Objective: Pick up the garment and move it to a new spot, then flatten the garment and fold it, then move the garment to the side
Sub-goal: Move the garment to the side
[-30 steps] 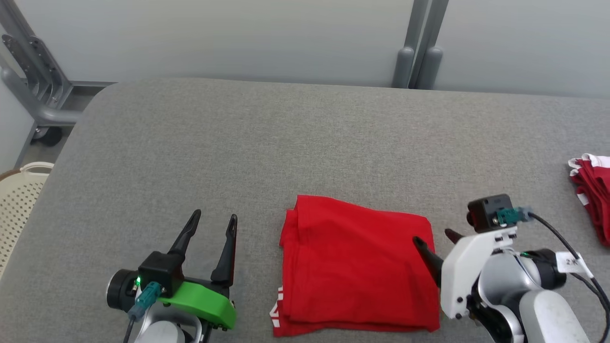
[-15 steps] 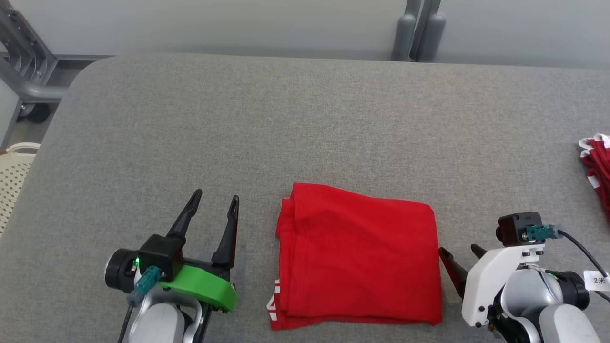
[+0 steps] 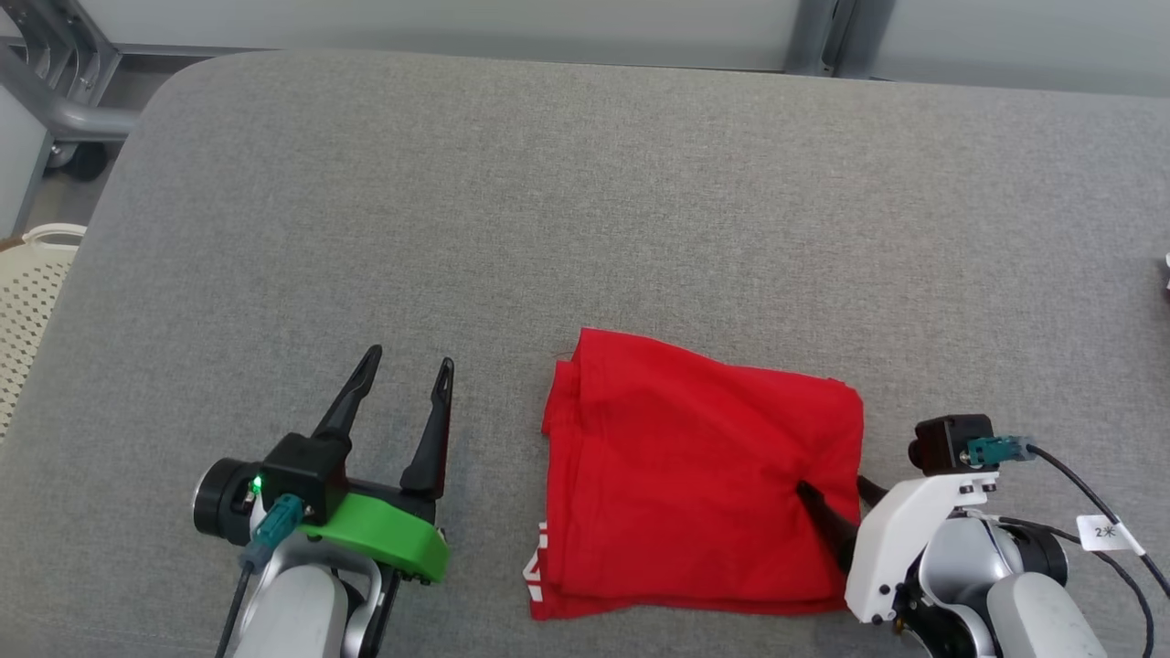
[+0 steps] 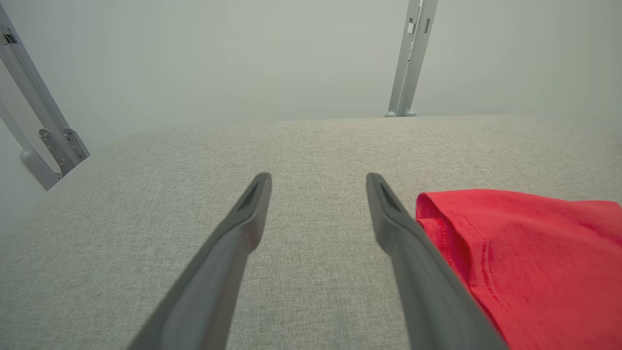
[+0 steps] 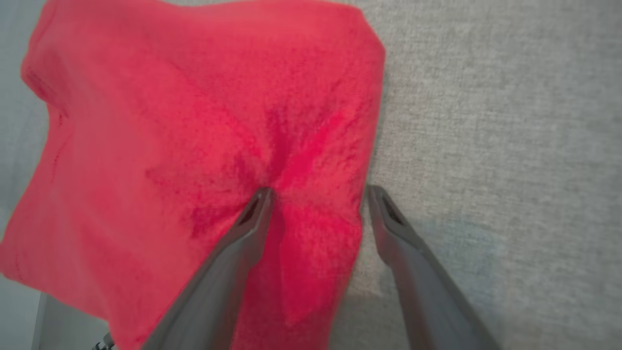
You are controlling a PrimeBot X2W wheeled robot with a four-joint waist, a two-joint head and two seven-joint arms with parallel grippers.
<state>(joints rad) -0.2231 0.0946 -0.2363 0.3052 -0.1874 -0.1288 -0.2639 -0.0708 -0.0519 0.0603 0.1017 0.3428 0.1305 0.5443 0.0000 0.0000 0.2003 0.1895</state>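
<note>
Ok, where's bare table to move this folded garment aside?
Widest free patch: grey table beyond the folded red garment, up to the far edge. Also bare to the garment's right. Crowded: near edge, where left gripper and right gripper flank it.

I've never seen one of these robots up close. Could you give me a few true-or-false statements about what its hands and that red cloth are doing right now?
1. The red garment lies folded on the grey table. True.
2. The left hand grips the garment. False: it is open beside the garment's left edge, holding nothing.
3. One finger of the right hand presses into the garment near its right edge. True; creases gather at its tip.
4. The right hand is shut. False: it is open, its other finger over bare table.
5. The garment sits inside a basket. False: the cream basket stands off the table's left side.
</note>
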